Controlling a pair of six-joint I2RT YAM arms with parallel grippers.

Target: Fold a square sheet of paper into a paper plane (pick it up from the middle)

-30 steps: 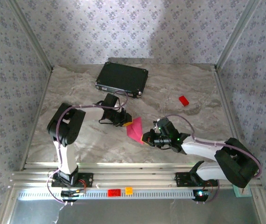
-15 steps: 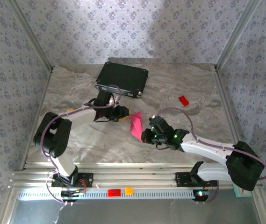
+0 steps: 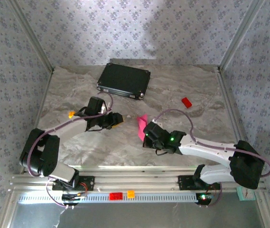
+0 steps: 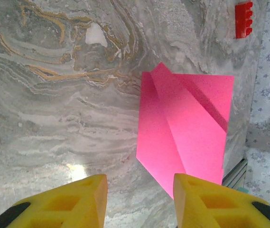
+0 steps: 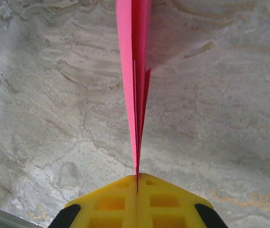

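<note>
From above, the desk [image 3: 78, 90] is a slab with a grey and tan marble pattern, walled by pale wallpaper with a small flower print. A flat black case [image 3: 124, 80] with rounded corners lies at the far side. A small red block [image 3: 186, 102] sits to the right and a tiny orange cube [image 3: 71, 114] to the left. The pink paper [image 3: 141, 127] is near the middle of the desk, a thin magenta sliver standing on edge. The right fingers [image 3: 146, 133] grasp it at its near end. The left fingers [image 3: 117, 118], tipped in yellow, are just to its left and apart from it.

From the left wrist, the two left fingers [image 4: 89, 199] are blocky yellow plastic with hollow cells. They are spread apart with nothing between them, only veined marble below. Past them the pink paper [image 4: 187, 128] shows its broad face. It is matte and smooth and comes to a point at the upper left. Sharp creases run through it, and one folded flap casts a dark diagonal shadow. The red block [image 4: 244, 19] shows studs along its edge in the upper right corner.

From the right wrist, the right fingers [image 5: 137, 185] are clenched flat together on the pink paper [image 5: 134, 71]. Seen edge-on here, the paper is a narrow stack of layers fanning slightly as it runs away from the yellow tips. It throws a soft shadow on the marble to its right. Whether its lower edge touches the desk cannot be told.
</note>
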